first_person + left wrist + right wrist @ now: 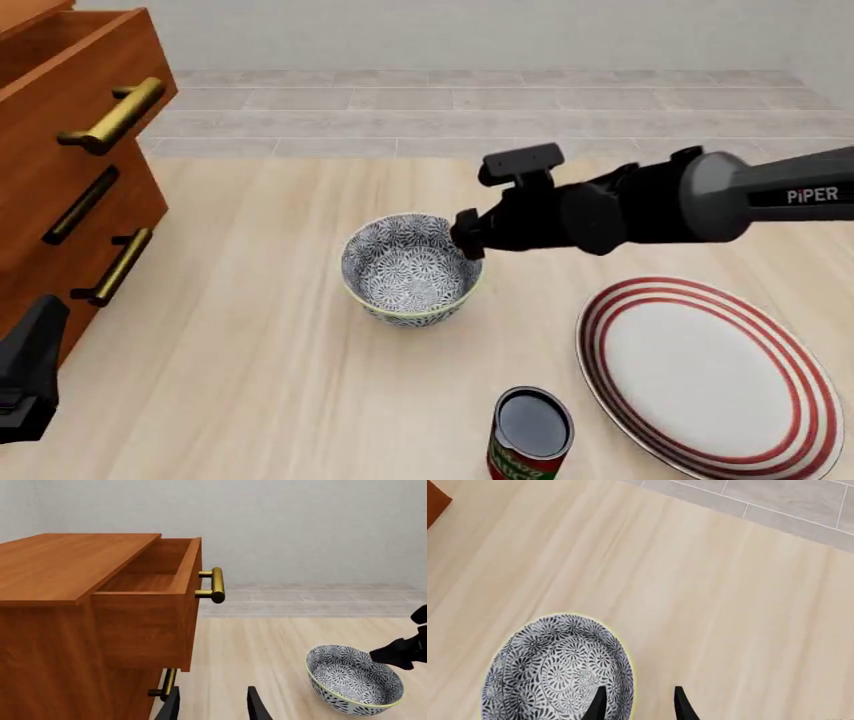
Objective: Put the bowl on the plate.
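Straddling bowl (pixel 407 268) rim, right gripper (pixel 637 705) fingers spread, one inside, one outside; plate (pixel 707 375) well apart, bare.

Even, bright, diffuse light is filling all views; only faint soft shadows are showing, everything rendering sharp, no glare or blur.
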You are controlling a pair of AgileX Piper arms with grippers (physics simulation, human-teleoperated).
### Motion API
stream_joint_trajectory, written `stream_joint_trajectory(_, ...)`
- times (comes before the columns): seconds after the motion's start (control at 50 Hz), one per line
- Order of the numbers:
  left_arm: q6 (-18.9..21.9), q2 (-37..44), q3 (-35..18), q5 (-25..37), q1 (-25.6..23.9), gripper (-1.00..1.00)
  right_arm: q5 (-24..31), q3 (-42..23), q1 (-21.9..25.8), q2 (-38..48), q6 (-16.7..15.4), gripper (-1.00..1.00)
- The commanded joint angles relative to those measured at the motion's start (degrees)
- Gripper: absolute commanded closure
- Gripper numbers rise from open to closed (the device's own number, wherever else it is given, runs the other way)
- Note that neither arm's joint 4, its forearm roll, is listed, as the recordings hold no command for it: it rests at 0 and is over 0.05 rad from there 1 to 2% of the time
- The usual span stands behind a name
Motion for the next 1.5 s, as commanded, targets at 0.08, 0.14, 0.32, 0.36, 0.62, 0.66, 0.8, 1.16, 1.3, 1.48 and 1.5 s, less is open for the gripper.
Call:
stream_joint_trajectory(0.08,0.0,0.0,0.0,0.0,0.0,-1.0,-1.2,0.5,0.3,1.9,1.0,-1.0)
stream_joint_trajectory(0.14,0.0,0.0,0.0,0.0,0.0,-1.0,-1.6,0.8,0.7,2.1,1.3,-1.0)
stream_joint_trajectory(0.32,0.0,0.0,0.0,0.0,0.0,-1.0,-2.8,2.0,1.3,2.5,2.2,-1.0)
stream_joint_trajectory(0.36,0.0,0.0,0.0,0.0,0.0,-1.0,-3.0,2.1,1.6,2.6,2.4,-1.0)
stream_joint_trajectory(0.62,0.0,0.0,0.0,0.0,0.0,-1.0,-4.6,3.6,1.9,3.0,3.1,-1.0)
stream_joint_trajectory(0.66,0.0,0.0,0.0,0.0,0.0,-1.0,-4.8,3.7,1.7,3.1,3.2,-1.0)
stream_joint_trajectory(0.8,0.0,0.0,0.0,0.0,0.0,-1.0,-5.3,3.8,1.9,3.8,3.6,-1.0)
stream_joint_trajectory(1.16,0.0,0.0,0.0,0.0,0.0,-1.0,-7.4,6.1,2.5,3.9,4.6,1.0)
stream_joint_trajectory(1.3,0.0,0.0,0.0,0.0,0.0,-1.0,-7.4,6.6,3.0,2.8,4.5,1.0)
stream_joint_trajectory(1.48,0.0,0.0,0.0,0.0,0.0,-1.0,-6.8,6.0,2.8,2.2,4.0,1.0)
stream_joint_trajectory(1.5,0.0,0.0,0.0,0.0,0.0,-1.0,-6.5,5.9,2.8,2.0,3.8,1.0)
